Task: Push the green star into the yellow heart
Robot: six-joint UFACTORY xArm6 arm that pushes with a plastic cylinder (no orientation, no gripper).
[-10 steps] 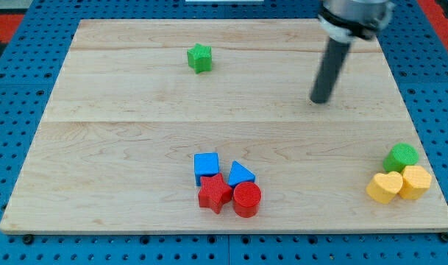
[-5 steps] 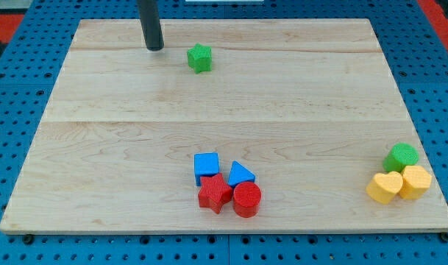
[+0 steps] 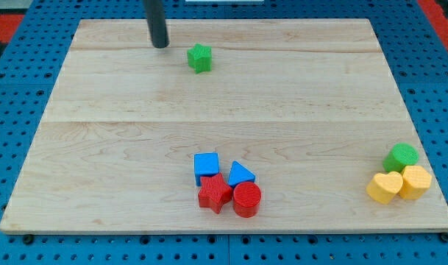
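Observation:
The green star lies on the wooden board near the view's top, left of centre. My tip rests on the board a short way to the star's upper left, apart from it. The yellow heart lies near the view's bottom right corner, touching a yellow hexagon-like block, with a green cylinder just above them.
A cluster sits at the bottom centre: a blue cube, a blue triangle, a red star and a red cylinder. The wooden board lies on a blue pegboard surface.
My tip swept from the board's upper right across to the upper left of the green star, then shifted slightly right towards it. No block has moved.

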